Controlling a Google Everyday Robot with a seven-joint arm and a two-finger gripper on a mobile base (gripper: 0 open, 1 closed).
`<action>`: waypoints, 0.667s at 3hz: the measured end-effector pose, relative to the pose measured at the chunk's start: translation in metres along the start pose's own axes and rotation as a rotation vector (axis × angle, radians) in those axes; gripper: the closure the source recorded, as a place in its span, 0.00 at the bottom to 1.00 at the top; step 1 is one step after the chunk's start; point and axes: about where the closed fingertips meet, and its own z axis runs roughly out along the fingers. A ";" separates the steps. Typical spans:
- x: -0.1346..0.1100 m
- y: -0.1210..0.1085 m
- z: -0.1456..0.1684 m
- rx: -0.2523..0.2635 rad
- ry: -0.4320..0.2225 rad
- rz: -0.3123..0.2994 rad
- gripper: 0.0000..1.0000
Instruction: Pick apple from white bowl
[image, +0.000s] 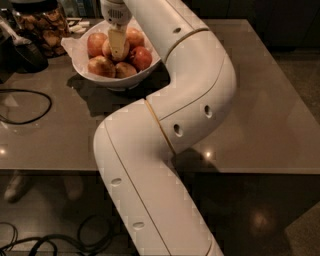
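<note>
The white bowl (118, 81) stands at the back left of the table, lined with crumpled white paper and holding several reddish-orange apples. My gripper (116, 46) reaches straight down into the middle of the bowl from the top of the view. Its pale tip sits against an apple (106, 49) in the centre, which it partly hides. A redder apple (142, 58) lies just right of the tip, and a larger one (96, 43) just left. My white arm (190, 85) bends across the table in front of the bowl.
A glass jar of brown snacks (42, 25) stands left of the bowl. A dark object (17, 57) sits at the far left, with a black cable loop (27, 107) on the table in front of it. The table's front edge (260, 171) runs across the view. More cables (60, 240) lie on the floor.
</note>
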 end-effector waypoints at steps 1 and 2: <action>0.001 0.000 -0.007 0.001 -0.020 0.013 1.00; -0.004 -0.005 -0.044 0.056 -0.062 0.020 1.00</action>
